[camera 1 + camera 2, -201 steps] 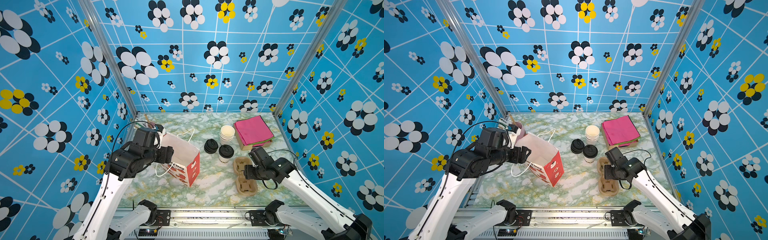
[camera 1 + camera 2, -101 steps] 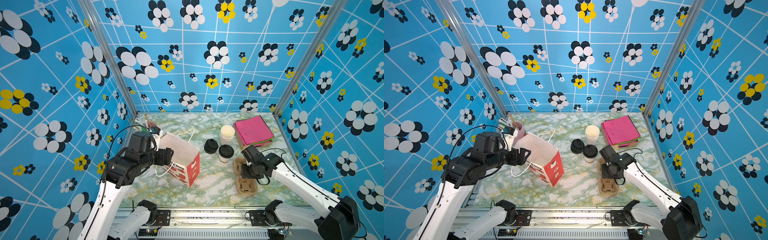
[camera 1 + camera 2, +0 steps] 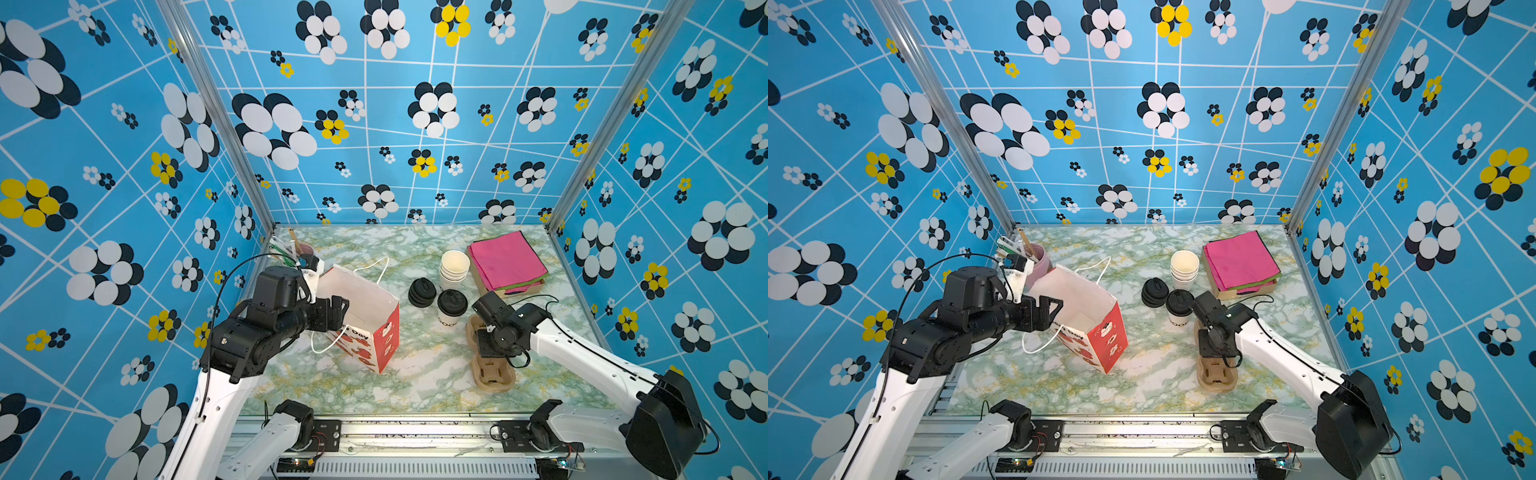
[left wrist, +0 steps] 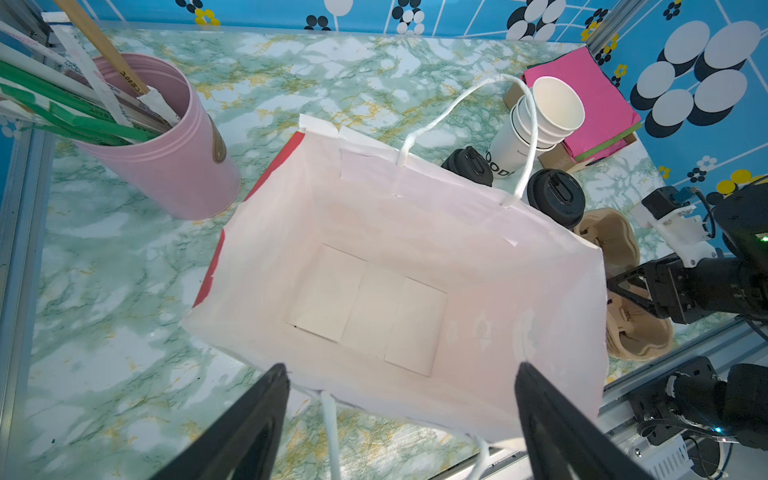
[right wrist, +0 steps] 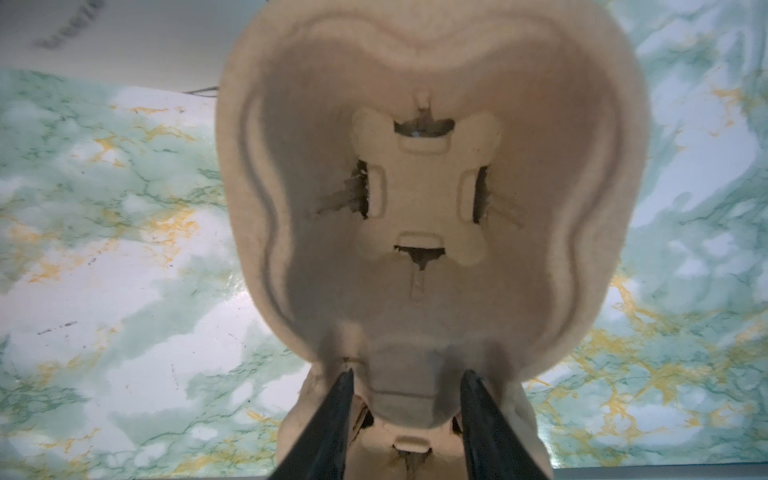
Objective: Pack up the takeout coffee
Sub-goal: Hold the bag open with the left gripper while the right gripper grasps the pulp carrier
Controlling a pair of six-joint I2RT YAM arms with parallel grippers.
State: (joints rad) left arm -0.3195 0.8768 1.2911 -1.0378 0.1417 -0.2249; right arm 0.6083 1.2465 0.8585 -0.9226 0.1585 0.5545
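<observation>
The takeout coffee [image 3: 452, 309] [image 3: 1179, 309] [image 4: 555, 195], a white cup under a black lid, stands upright mid-table, touched by neither gripper. Left of it a red-and-white paper bag [image 3: 365, 316] [image 3: 1088, 316] [image 4: 395, 270] stands with its mouth wide open and nothing inside. My left gripper [image 3: 338, 311] [image 3: 1044, 311] [image 4: 401, 374] is open at the bag's near-left rim, its fingers well apart. My right gripper [image 3: 486, 353] [image 3: 1210, 349] [image 5: 407, 378] points down onto the brown pulp cup carrier [image 3: 494, 376] [image 3: 1219, 378] [image 5: 428, 166], its fingers part open on either side of the carrier's middle ridge.
A stack of lidless white cups [image 3: 455, 266] and a stack of black lids [image 3: 422, 291] sit just behind the coffee. Pink napkins in a cardboard box [image 3: 507, 259] lie at the back right. A pink tumbler of straws and stirrers [image 4: 166, 158] stands behind the bag, near the left wall.
My right wrist swung round above the carrier, and its jaws narrowed over the middle ridge. The left arm shifted slightly, its gripper staying at the bag's rim.
</observation>
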